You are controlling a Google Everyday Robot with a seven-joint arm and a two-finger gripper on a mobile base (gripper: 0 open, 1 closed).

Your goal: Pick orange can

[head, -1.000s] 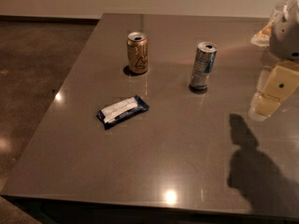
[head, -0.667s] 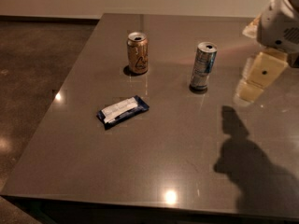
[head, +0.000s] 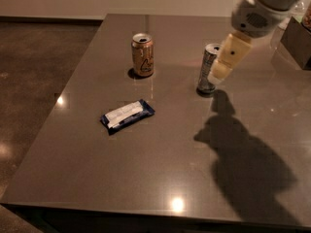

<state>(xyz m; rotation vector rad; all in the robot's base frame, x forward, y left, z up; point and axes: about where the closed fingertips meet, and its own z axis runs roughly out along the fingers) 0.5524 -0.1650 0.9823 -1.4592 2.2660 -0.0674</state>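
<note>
Camera view: orange can [head: 143,55] ungrasped, upper centre of counter [head: 146,178]; tool [head: 218,74] upper right, open/closed can't tell; whole pick left

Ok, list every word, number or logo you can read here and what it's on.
Nothing readable.
On the orange can: dark curly marking, illegible.
On the slim can: print too blurred.
On the blue wrapper: white panel, illegible.
The claw, beside the slim can: no markings visible.

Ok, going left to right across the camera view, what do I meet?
Blue-and-white snack packet → orange can → slim silver-and-blue can → dark box at the right edge. The gripper overlaps the slim can's right side, so it has no clear place in the order.
</note>
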